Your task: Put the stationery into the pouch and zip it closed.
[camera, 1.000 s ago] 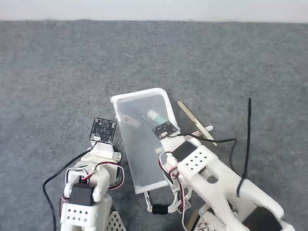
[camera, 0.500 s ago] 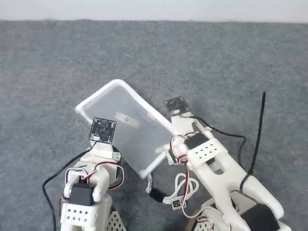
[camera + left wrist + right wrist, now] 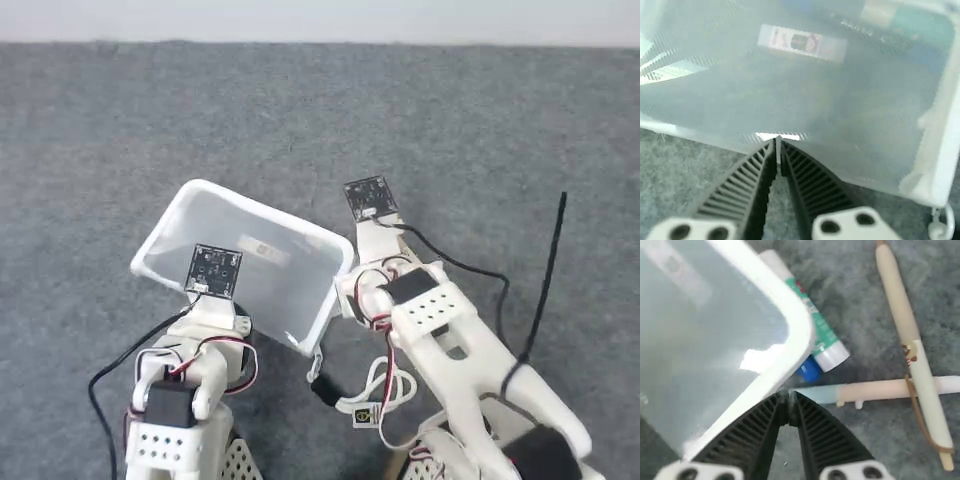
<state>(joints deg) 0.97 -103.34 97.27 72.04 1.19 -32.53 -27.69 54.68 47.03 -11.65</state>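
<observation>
Plainly both jaws pinch pouch (image 3: 280, 290) edges; right wrist view shows glue stick (image 3: 816, 332), pens (image 3: 900, 315) beside it

- We see a grey carpet-like covering (image 3: 450, 120) spread across the table, rough and mottled, with short flecked fibres.
- We see the same grey covering close up in both wrist views, where its nap looks coarse and uneven.
- We see a pale, plain band (image 3: 320, 20) along the far edge of the covering in the high view, meeting it in a straight line from side to side.
</observation>
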